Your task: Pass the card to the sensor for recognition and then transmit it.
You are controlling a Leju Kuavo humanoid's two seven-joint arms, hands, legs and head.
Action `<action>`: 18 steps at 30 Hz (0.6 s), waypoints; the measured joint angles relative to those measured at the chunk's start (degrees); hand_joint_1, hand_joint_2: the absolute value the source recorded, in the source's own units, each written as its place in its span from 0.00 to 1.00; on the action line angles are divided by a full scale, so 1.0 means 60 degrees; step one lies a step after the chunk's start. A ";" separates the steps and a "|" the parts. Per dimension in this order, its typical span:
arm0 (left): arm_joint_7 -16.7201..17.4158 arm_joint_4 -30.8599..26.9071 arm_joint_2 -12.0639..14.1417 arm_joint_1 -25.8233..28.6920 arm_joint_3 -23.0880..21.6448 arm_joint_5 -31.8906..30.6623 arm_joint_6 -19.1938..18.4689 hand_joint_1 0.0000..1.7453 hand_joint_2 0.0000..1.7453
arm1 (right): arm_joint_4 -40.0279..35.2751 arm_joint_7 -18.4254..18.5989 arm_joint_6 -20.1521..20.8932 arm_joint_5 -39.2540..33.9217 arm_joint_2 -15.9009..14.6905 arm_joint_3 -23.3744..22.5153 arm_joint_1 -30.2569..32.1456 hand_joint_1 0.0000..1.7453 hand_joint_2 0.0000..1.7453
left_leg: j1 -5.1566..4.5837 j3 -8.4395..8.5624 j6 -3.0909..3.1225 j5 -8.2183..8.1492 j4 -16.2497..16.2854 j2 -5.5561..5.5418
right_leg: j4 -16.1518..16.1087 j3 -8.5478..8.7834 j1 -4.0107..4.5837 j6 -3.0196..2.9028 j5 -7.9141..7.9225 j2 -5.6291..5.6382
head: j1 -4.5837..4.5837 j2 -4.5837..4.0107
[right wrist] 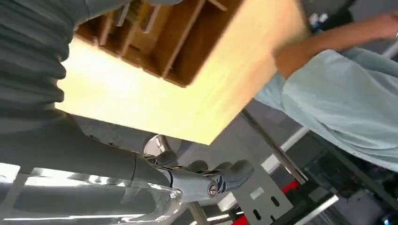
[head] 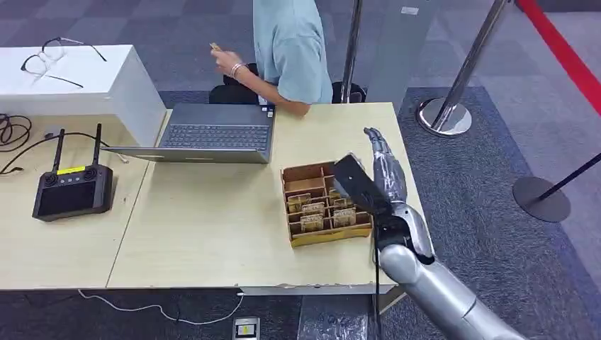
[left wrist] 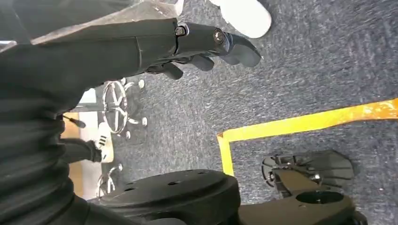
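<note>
Far left on the pale wooden surface (head: 212,234), a black remote controller (head: 71,190) with two upright antennas lies flat, black cables (head: 14,138) trailing beside it. Behind it a white box (head: 85,88) carries a pair of glasses (head: 53,57) on top. Moving right, an open grey laptop (head: 212,134) sits at the far edge, and a person in a light blue shirt (head: 290,49) leans in behind it, forearm on the surface, their raised hand (head: 228,62) holding a small tan item that could be the card (head: 215,47), too small to be sure. Right again, a cardboard divider tray (head: 315,212) holds a cluster of tan cards (head: 312,209) standing in its near compartments; the far compartments look bare. Just beside the tray's right side, the right hand (head: 386,166) hovers above the surface's right edge, fingers stretched out forward and holding nothing. The right wrist view shows the same: fingers (right wrist: 225,171) loosely extended, nothing between them, tray and surface edge beyond. The left hand (left wrist: 206,44) hangs over grey carpet by a yellow floor line (left wrist: 300,124), fingers slightly curled, nothing held. Far right, chrome stanchion bases (head: 445,117) stand on the carpet.
</note>
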 joint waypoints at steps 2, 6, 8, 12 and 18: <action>0.0015 0.0000 -0.0004 -0.0001 0.0018 0.0022 0.0000 0.00 1.00 | -0.0124 0.0059 0.0190 0.0113 -0.0154 0.0029 0.0120 0.00 1.00 | 0.0000 0.0001 0.0000 0.0000 0.0000 0.0002 | 0.0000 0.0000 0.0000 0.0000 0.0000 0.0001 | 0.0000 0.0000; -0.0007 0.0000 -0.0018 0.0000 0.0051 0.0088 -0.0022 0.00 1.00 | -0.0437 0.0496 0.1288 0.0802 -0.0471 0.0109 0.0307 0.00 1.00 | -0.0001 0.0001 0.0000 0.0000 0.0000 0.0000 | -0.0001 -0.0001 -0.0001 0.0000 0.0000 0.0001 | -0.0004 0.0000; -0.0022 0.0000 -0.0022 0.0004 0.0062 0.0120 -0.0025 0.00 1.00 | -0.0655 0.0637 0.1701 0.1031 -0.0659 0.0127 0.0414 0.00 1.00 | 0.0000 0.0001 0.0000 0.0000 0.0001 -0.0003 | -0.0001 -0.0001 -0.0001 0.0000 0.0000 -0.0001 | 0.0000 0.0000; -0.0040 0.0000 -0.0022 0.0009 0.0066 0.0135 -0.0026 0.00 1.00 | -0.1020 0.0758 0.2269 0.1279 -0.0958 0.0138 0.0500 0.00 1.00 | 0.0000 0.0001 0.0000 0.0000 0.0000 0.0001 | -0.0001 0.0000 0.0000 0.0000 0.0000 0.0001 | 0.0000 0.0000; -0.0139 0.0000 -0.0022 0.0014 0.0069 0.0139 -0.0025 0.00 1.00 | -0.1523 0.0867 0.3629 0.1414 -0.1181 0.0317 0.0548 0.00 1.00 | 0.0000 0.0001 0.0000 0.0000 -0.0001 -0.0001 | -0.0001 0.0000 0.0000 0.0000 0.0000 0.0000 | -0.0004 0.0000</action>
